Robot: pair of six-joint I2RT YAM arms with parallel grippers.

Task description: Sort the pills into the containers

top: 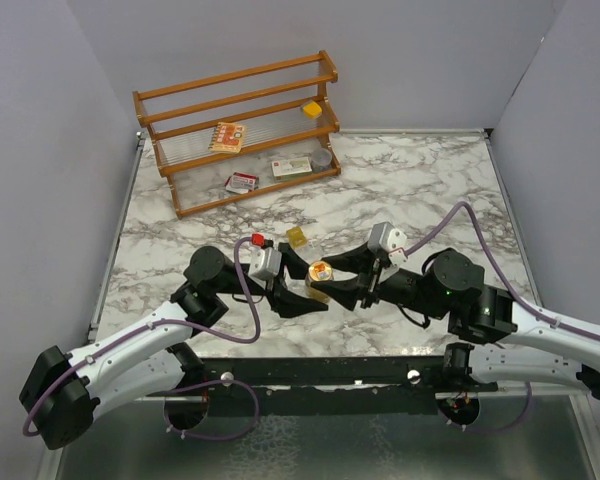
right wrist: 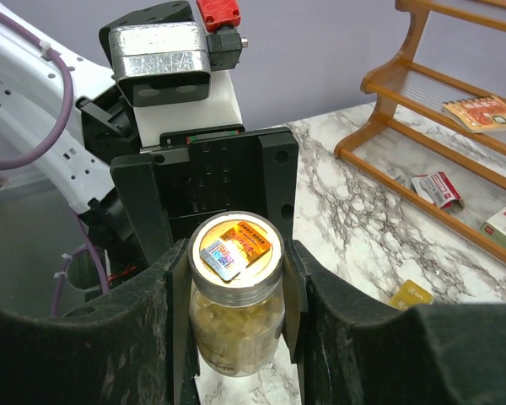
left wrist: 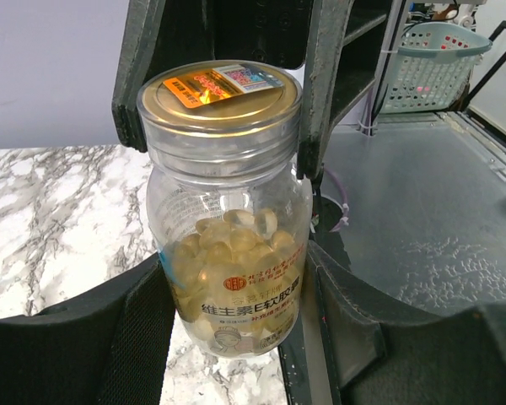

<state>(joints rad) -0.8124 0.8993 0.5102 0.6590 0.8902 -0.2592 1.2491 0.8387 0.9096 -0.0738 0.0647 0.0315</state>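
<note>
A round clear jar (top: 320, 272) with a gold lid, full of pale yellow pills (left wrist: 228, 245), hangs well above the marble table between both arms. My left gripper (left wrist: 228, 337) is shut on the jar's (left wrist: 228, 194) lower body, one finger on each side. My right gripper (right wrist: 236, 325) is shut on the same jar (right wrist: 236, 329), its pads (right wrist: 292, 295) pressed against the lid (right wrist: 236, 249) and neck. In the left wrist view the right gripper's fingers (left wrist: 325, 84) flank the lid (left wrist: 219, 93). A small squarish yellow box (top: 297, 237) lies on the table just behind the jar; the right wrist view has it as the yellow box (right wrist: 411, 294).
A wooden rack (top: 240, 130) stands at the back left of the table. It holds flat card packets (top: 227, 136), a round grey tin (top: 322, 157) and a small yellow piece (top: 312, 108) on an upper shelf. Grey walls enclose the table (top: 430, 190).
</note>
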